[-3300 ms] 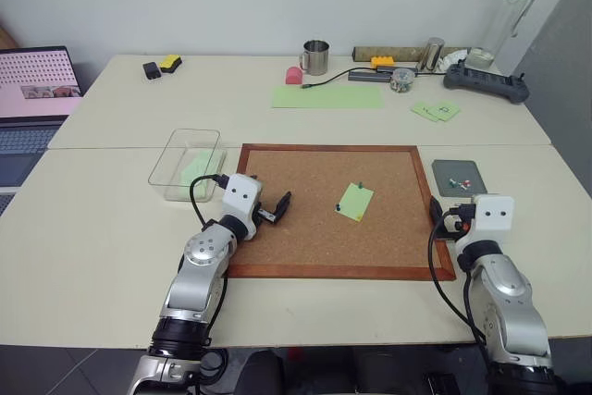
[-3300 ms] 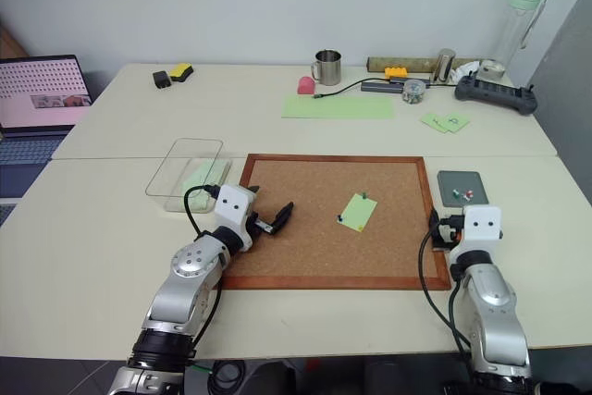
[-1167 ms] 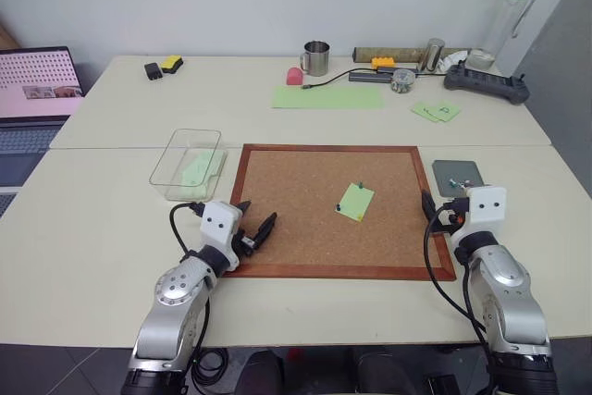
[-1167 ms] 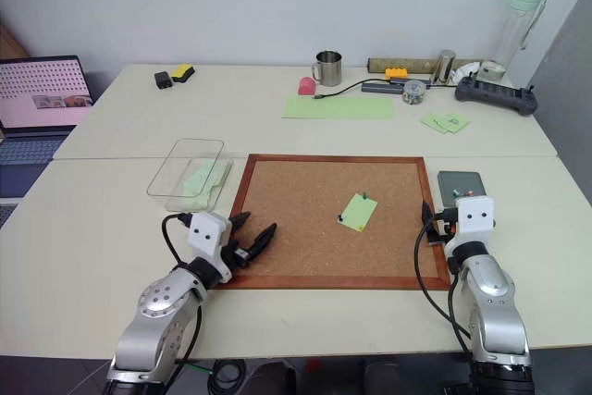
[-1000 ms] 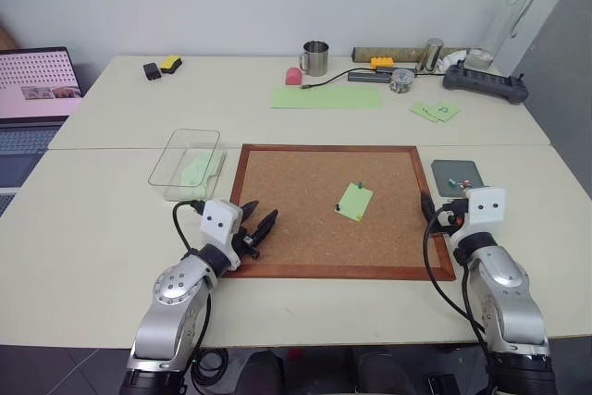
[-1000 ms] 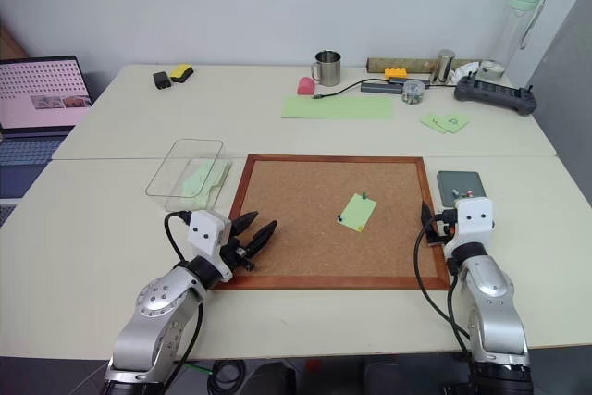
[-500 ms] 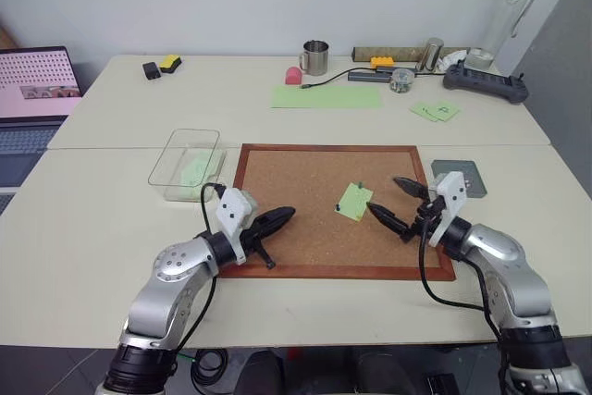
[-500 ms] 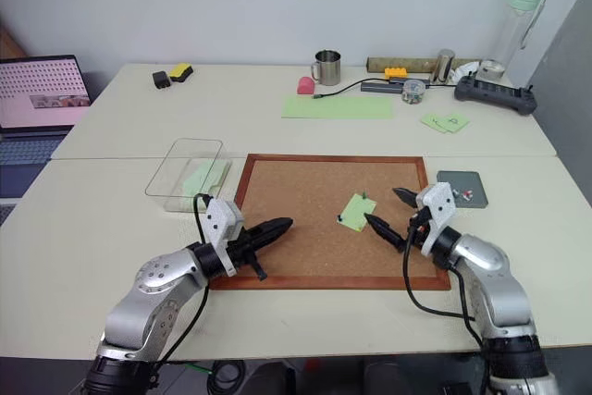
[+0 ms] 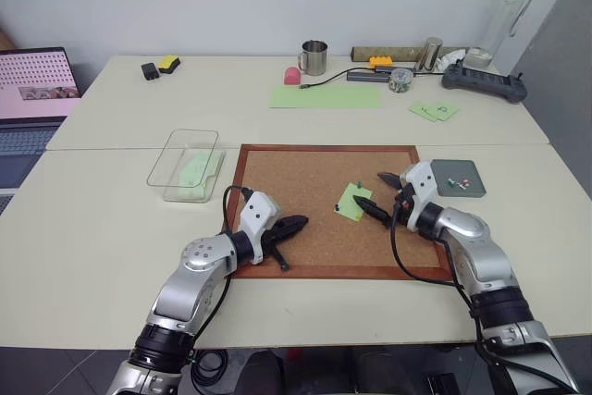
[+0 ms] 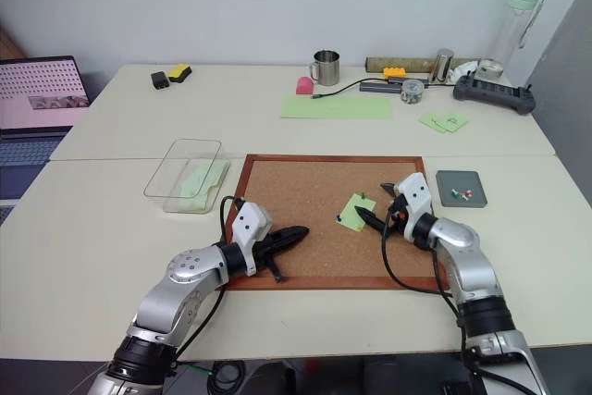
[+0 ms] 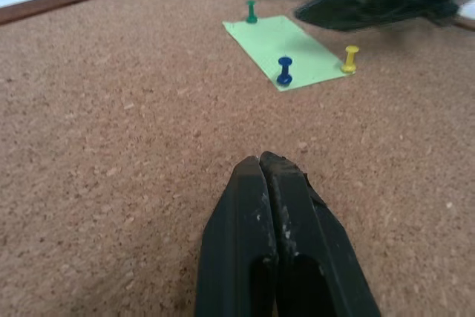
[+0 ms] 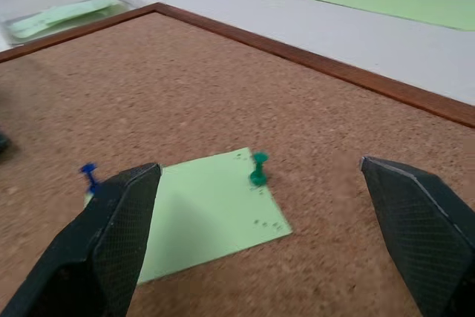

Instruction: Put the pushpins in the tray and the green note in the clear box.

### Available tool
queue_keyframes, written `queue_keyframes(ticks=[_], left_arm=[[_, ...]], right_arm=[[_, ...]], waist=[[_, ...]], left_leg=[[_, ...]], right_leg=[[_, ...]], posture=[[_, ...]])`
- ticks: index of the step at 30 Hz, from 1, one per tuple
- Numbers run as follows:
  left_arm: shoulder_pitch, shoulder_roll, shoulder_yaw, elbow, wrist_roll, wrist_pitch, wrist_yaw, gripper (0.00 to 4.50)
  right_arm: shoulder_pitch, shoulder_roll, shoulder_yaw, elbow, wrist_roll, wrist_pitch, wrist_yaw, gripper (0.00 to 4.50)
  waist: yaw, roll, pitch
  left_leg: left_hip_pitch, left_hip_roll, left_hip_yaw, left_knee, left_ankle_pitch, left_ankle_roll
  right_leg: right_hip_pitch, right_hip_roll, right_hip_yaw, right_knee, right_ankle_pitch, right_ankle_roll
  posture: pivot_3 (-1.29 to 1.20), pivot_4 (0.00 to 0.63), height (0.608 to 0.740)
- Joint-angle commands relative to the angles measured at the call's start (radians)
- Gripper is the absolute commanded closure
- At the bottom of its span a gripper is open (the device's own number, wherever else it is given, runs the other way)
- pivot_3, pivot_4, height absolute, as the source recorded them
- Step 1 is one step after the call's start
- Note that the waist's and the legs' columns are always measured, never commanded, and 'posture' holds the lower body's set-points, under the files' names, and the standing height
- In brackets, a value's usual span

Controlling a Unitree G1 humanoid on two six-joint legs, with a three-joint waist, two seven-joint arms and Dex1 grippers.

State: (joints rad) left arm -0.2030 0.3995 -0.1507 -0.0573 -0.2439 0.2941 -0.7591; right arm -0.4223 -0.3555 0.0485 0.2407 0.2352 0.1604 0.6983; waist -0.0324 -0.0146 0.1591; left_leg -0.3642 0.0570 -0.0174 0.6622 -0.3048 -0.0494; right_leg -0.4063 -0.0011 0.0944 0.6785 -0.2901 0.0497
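Now right pincer (image 12: 256, 206) spread wide, empty, straddling the pinned green note (image 12: 204, 209); left pincer (image 11: 269, 176) clenched, empty.

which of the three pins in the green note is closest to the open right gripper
The green pin, at the note's far corner: it stands between the open right gripper's fingers. The blue pin sits beyond one finger, and the yellow pin at another corner.

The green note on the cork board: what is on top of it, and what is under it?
Three pushpins stand in the green note: a green pin, a blue pin and a yellow pin at its edges. The cork board lies beneath; the pins' points are hidden.
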Motion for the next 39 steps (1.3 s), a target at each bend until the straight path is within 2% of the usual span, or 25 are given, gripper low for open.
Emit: queue_keyframes(ticks=[1,6,9,16,29,39], left_arm=[[0.019,0.018,-0.027,0.012,0.025,-0.001,-0.02,4.47],[0.019,0.019,-0.02,0.009,0.026,-0.004,-0.024,4.47],[0.017,0.02,-0.01,0.02,0.022,-0.006,-0.026,4.5],[0.02,0.027,-0.006,0.017,0.02,-0.007,-0.034,4.5],[0.01,0.033,0.0,0.033,0.025,-0.018,-0.05,4.5],[0.02,0.053,0.006,0.046,0.03,-0.031,-0.058,4.5]], right_arm=[[-0.034,0.011,-0.003,0.032,-0.015,-0.036,0.003,0.0],[-0.048,0.034,0.006,0.07,-0.022,-0.051,0.009,0.0],[-0.059,0.047,0.007,0.088,-0.024,-0.061,0.005,0.43],[-0.089,0.049,0.017,0.131,-0.066,-0.073,-0.007,1.72],[-0.102,0.061,0.027,0.151,-0.103,-0.085,0.004,4.45],[-0.089,0.065,0.0,0.028,-0.022,-0.06,0.067,4.45]], waist=[[0.0,0.0,0.0],[0.0,0.0,0.0],[0.0,0.0,0.0],[-0.001,0.0,0.0],[-0.001,0.0,0.0],[-0.004,0.0,0.0]], left_leg=[[0.0,0.0,0.0,0.0,0.0,0.0],[0.0,0.0,0.0,0.0,0.0,0.0],[0.0,0.0,0.0,0.0,0.0,0.0],[0.0,0.0,0.0,0.0,0.0,0.0],[0.001,0.0,0.0,0.0,0.0,0.0],[0.001,0.0,0.0,0.0,0.0,0.0]], right_leg=[[0.0,0.0,0.0,0.0,0.0,0.0],[0.0,0.0,0.0,0.0,0.0,0.0],[0.0,0.0,0.0,0.0,0.0,0.0],[0.0,0.0,0.0,0.0,0.0,0.0],[0.0,0.0,0.0,0.001,0.0,0.0],[0.0,0.0,0.0,0.001,0.0,0.0]], posture=[[0.0,0.15,0.74],[0.0,0.15,0.74],[0.0,0.15,0.74],[0.0,0.15,0.74],[0.0,0.15,0.74],[0.0,0.15,0.74]])
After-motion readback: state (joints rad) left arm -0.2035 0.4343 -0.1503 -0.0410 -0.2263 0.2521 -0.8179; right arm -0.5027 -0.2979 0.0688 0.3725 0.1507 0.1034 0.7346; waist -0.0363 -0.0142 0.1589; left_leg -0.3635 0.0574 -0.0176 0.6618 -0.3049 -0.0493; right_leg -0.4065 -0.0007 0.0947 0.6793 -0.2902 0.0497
